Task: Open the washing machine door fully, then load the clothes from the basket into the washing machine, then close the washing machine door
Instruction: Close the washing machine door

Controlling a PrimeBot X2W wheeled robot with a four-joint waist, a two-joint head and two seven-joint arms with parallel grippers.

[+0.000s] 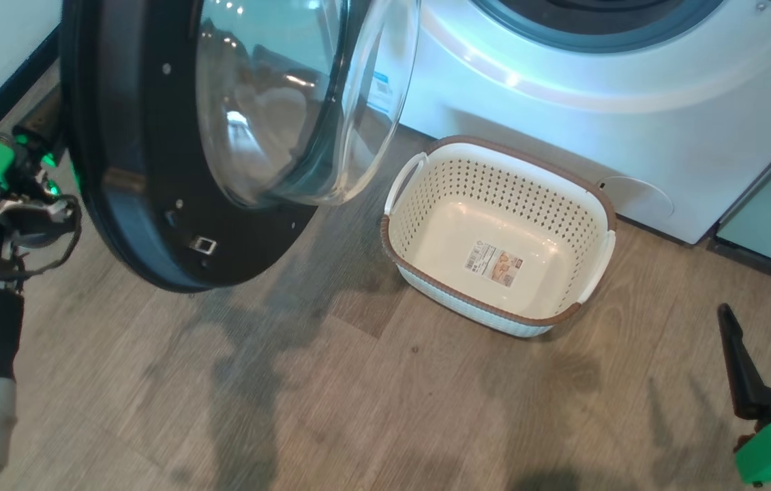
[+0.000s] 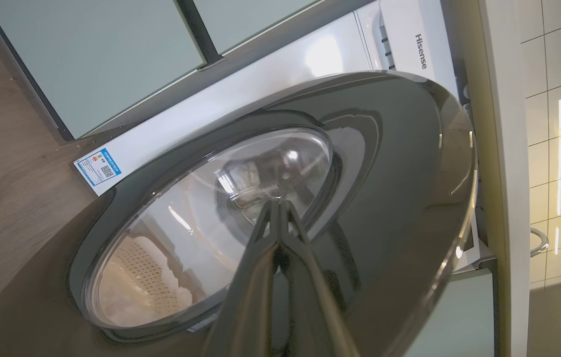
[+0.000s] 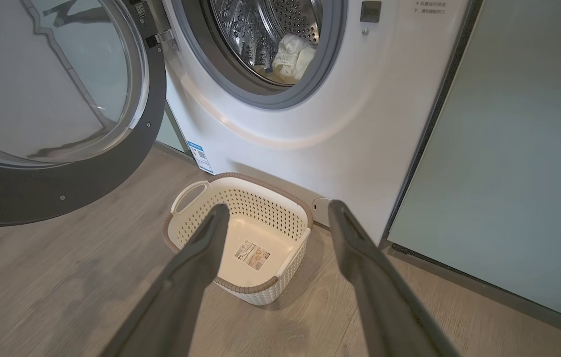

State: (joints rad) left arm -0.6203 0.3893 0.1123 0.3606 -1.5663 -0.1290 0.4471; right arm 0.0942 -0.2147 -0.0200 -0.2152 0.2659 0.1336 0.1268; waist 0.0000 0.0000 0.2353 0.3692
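Observation:
The washing machine door (image 1: 153, 225) stands swung open at the upper left, black rim and glass bowl facing the basket. My left gripper (image 2: 278, 203) is shut, its tips against the door's (image 2: 399, 163) glossy outer face near the glass centre; in the head view the door hides the tips. The basket (image 1: 600, 204) sits on the floor before the washing machine (image 1: 562, 116), holding just its floor label. Pale clothes (image 3: 290, 59) lie inside the steel drum. My right gripper (image 1: 754, 308) is open and holds nothing; it hangs over the floor to the right of the basket (image 3: 240, 186).
Pale green cabinets (image 3: 518, 148) stand right of the machine, and more (image 2: 92, 54) lie behind it in the left wrist view. A tiled wall (image 2: 558, 148) is beyond the machine's top. Wood floor (image 1: 358, 395) stretches in front of the basket.

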